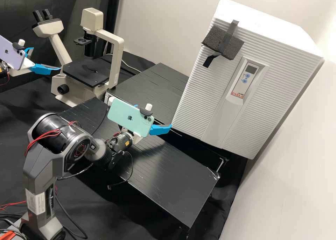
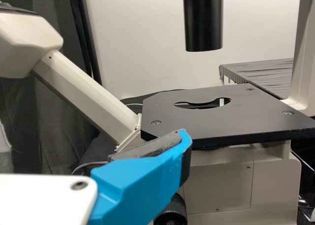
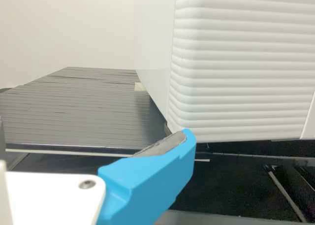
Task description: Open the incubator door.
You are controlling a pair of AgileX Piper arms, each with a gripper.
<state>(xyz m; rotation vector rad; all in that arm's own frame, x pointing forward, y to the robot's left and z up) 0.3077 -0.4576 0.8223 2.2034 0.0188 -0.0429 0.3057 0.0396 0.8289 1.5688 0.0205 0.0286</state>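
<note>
Incubator door [image 1: 199, 86] looks closed: approach made, I judge, opening outstanding. Right jaws [image 1: 154, 116] stand released near its left edge; left jaws [image 1: 46, 58], also released, near the microscope [image 1: 75, 72].

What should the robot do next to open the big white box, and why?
Perhaps nudge the right gripper a little closer to the incubator door, because it looks shut and one blue finger is near its lower corner.
</note>
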